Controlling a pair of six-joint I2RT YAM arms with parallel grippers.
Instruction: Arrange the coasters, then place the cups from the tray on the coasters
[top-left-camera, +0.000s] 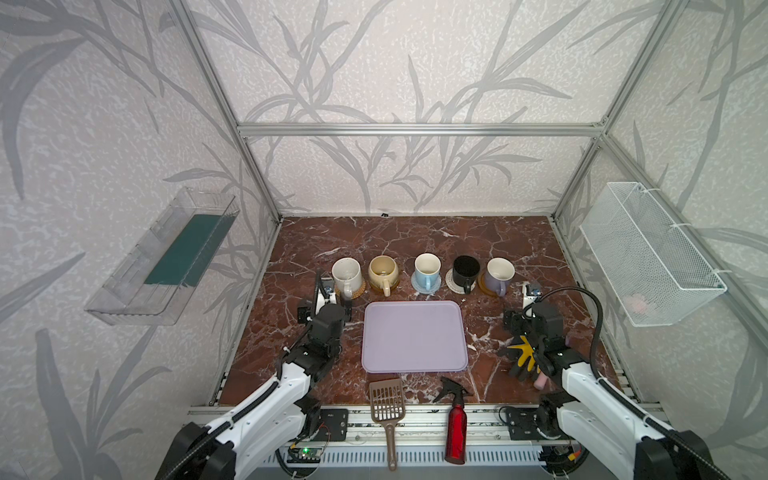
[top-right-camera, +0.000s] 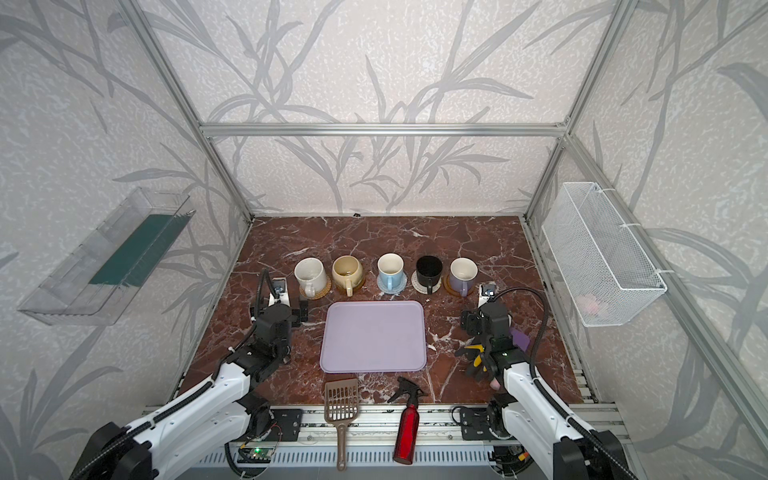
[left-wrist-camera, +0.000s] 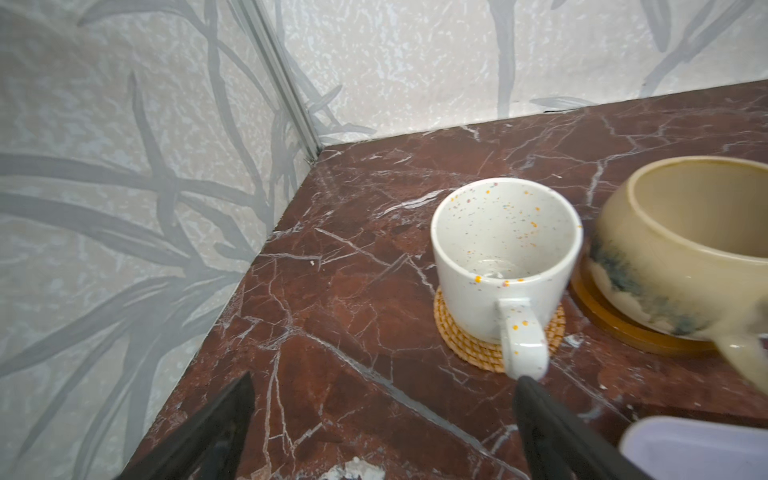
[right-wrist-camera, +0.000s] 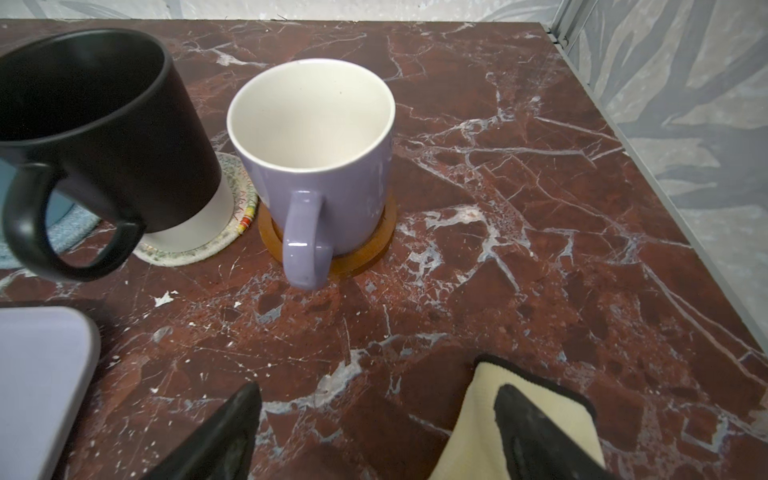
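On the red-veined marble table (top-left-camera: 415, 239), in both top views, five glazed mugs are standing in a row behind the flat, round-cornered lavender tray (top-left-camera: 413, 336): white mug (top-left-camera: 347, 275), beige-yellow mug (top-left-camera: 383, 271), light-blue mug (top-left-camera: 427, 269), black mug (top-left-camera: 466, 269), lavender mug (top-left-camera: 500, 274). In the left wrist view you are seeing the left gripper (left-wrist-camera: 386, 380) gaping near the speckled white mug, which is sitting on the woven rattan coaster (left-wrist-camera: 461, 345). In the right wrist view the right gripper (right-wrist-camera: 379, 388) is gaping too, grasping nothing; the lavender mug is sitting on a smooth amber-brown coaster (right-wrist-camera: 365, 253), the black mug on a coiled rope coaster (right-wrist-camera: 232, 232).
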